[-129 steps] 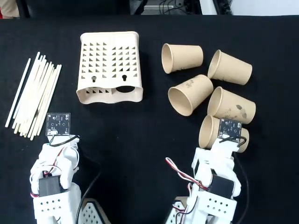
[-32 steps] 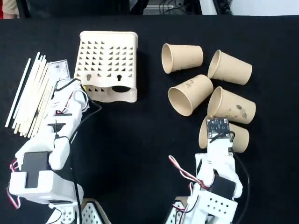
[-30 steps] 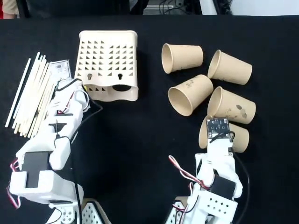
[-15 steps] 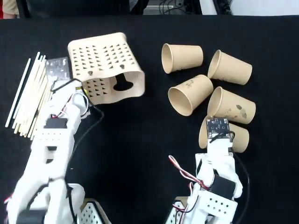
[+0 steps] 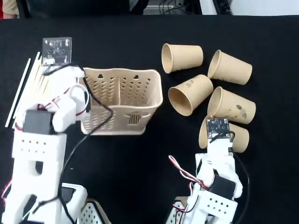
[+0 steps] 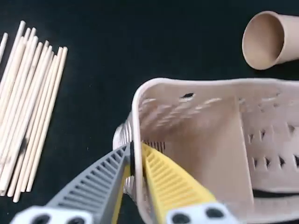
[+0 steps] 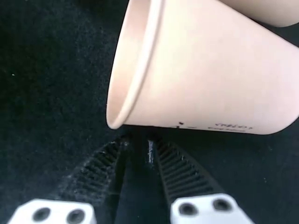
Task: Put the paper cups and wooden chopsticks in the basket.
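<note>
Basket flipped from lying on its side to mouth-up, now standing between cups and chopsticks, left gripper clamped on its rim wall, so it's ready to load. Right gripper unmoved: jaws slightly apart, empty, just beside the nearest cup; nothing in yet.

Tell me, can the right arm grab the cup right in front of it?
Probably yes. The nearest paper cup lies on its side just ahead of the right gripper, nothing between them; its jaws would need opening wider.
</note>
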You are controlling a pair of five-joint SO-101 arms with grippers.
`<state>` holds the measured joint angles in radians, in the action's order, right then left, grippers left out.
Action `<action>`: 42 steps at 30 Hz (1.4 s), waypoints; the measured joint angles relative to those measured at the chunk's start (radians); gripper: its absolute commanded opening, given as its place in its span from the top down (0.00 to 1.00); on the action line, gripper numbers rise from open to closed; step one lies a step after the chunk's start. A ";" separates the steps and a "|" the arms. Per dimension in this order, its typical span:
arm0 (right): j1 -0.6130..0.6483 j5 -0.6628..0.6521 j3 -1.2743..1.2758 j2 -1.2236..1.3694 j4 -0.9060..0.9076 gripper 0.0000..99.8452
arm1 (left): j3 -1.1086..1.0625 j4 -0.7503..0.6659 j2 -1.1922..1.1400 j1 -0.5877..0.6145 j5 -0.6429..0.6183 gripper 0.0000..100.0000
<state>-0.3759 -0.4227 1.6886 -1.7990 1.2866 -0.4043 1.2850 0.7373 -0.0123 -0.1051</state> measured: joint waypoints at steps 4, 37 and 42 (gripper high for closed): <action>0.000 0.000 0.000 0.000 0.000 0.93 | 0.038 -0.018 -0.120 0.005 0.000 0.97; -0.028 -0.628 -0.417 -0.008 0.184 0.93 | 0.064 0.256 0.393 0.460 0.176 0.80; -0.028 -0.667 -0.552 -0.002 0.298 0.93 | -0.233 0.109 0.393 0.615 0.219 0.80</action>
<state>-0.4035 -1.0902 1.1362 -1.8006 1.5842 -0.6375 1.3940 1.1301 0.6030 0.1143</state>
